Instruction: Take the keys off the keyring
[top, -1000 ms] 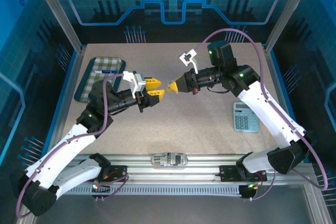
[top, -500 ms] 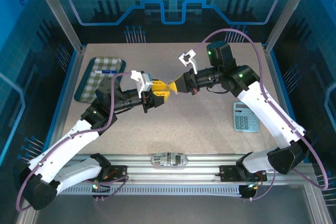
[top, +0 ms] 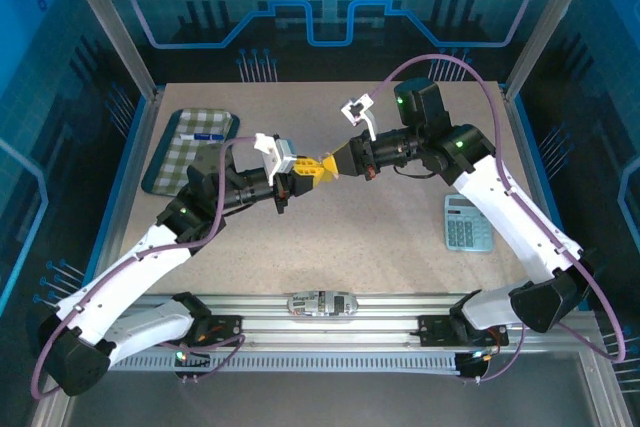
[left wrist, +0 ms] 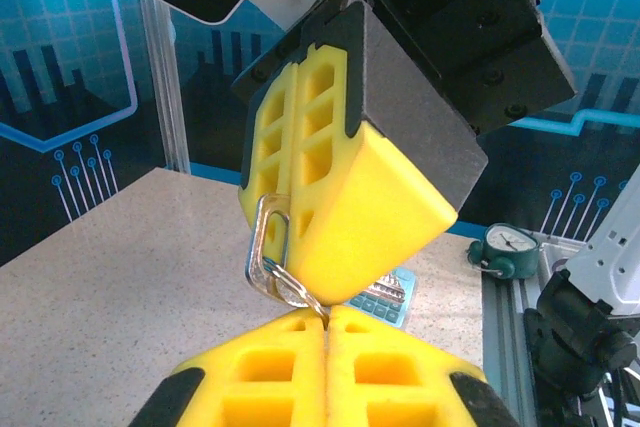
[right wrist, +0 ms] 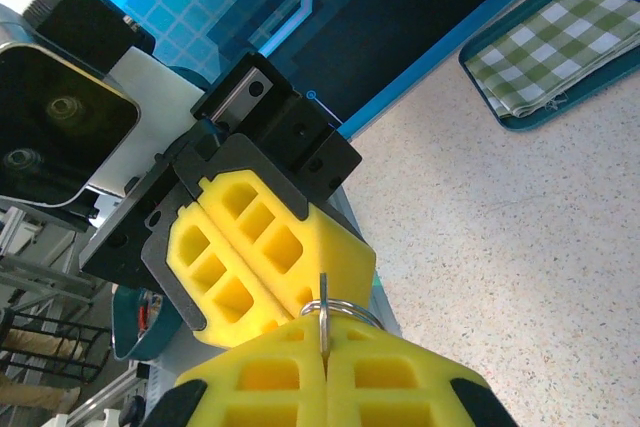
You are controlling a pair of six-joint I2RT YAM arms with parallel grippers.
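Left wrist view is showing you the thin silvery metal keyring (left wrist: 266, 247) between two clenched claws: left gripper (left wrist: 327, 317) is pinching its loop at 6 o'clock, right gripper (top: 325, 165) is holding it at 12. You cannot tell where the keys are.

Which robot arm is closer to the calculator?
Right. The right arm runs just alongside the calculator; the left arm is far off on the opposite side, near the checked tray.

Left claw (top: 306, 174), right claw (top: 328, 165) — closed, tip-to-tip.
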